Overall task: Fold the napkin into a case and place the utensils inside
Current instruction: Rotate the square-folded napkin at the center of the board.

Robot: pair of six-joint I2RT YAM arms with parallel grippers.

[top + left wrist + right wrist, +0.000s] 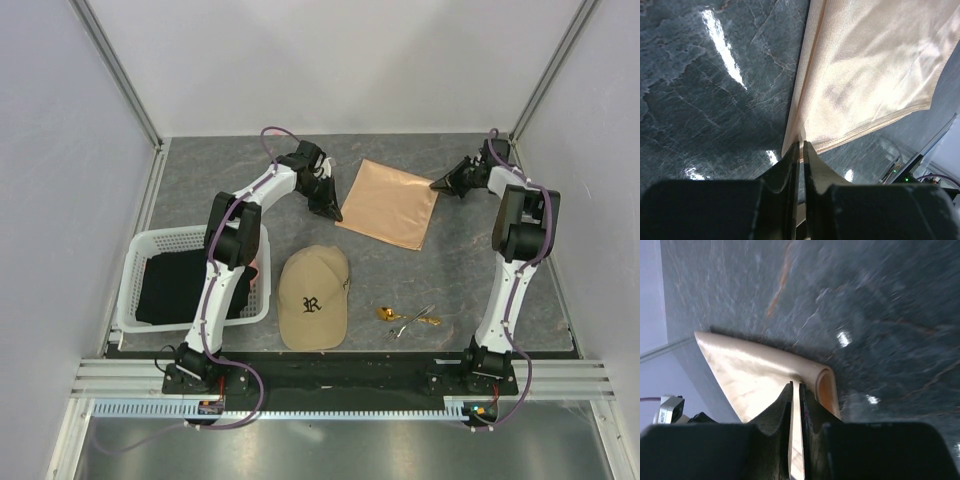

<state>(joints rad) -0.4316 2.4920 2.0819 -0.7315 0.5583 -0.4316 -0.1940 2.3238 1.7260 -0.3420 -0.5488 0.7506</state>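
1. grey marbled table (pixel 440 270) fills the floor between white walls (pixel 330 60) in the top view. the napkin (pixel 388 203) lies flat toward the far side, between the two arms, turned like a diamond. the left gripper (pixel 328 207) sits at its left corner and the right gripper (pixel 443 183) at its right corner; from up here i cannot tell how their jaws stand. nearer the bases a tan cap (pixel 314 297) rests crown up. just right of it lie the utensils (pixel 410 320), a gold spoon (pixel 387 314) beside silvery pieces, well apart from the napkin. a white basket (pixel 130 280) on the left holds a black cloth (pixel 185 285)
2. left wrist view: the left gripper (pixel 801 146) has its jaws pinched nearly together on the napkin's (pixel 870 65) corner, with a sliver of cloth showing between them. the rest of the cloth spreads away flat on the shiny table (pixel 715 90)
3. right wrist view: the right gripper (pixel 795 387) is clamped on the napkin's (pixel 755 370) edge, peach cloth filling the narrow gap between the jaws. just right of the fingers the cloth curls up in a small loop, and to the left it runs out to a point lying on the table (pixel 880 315)
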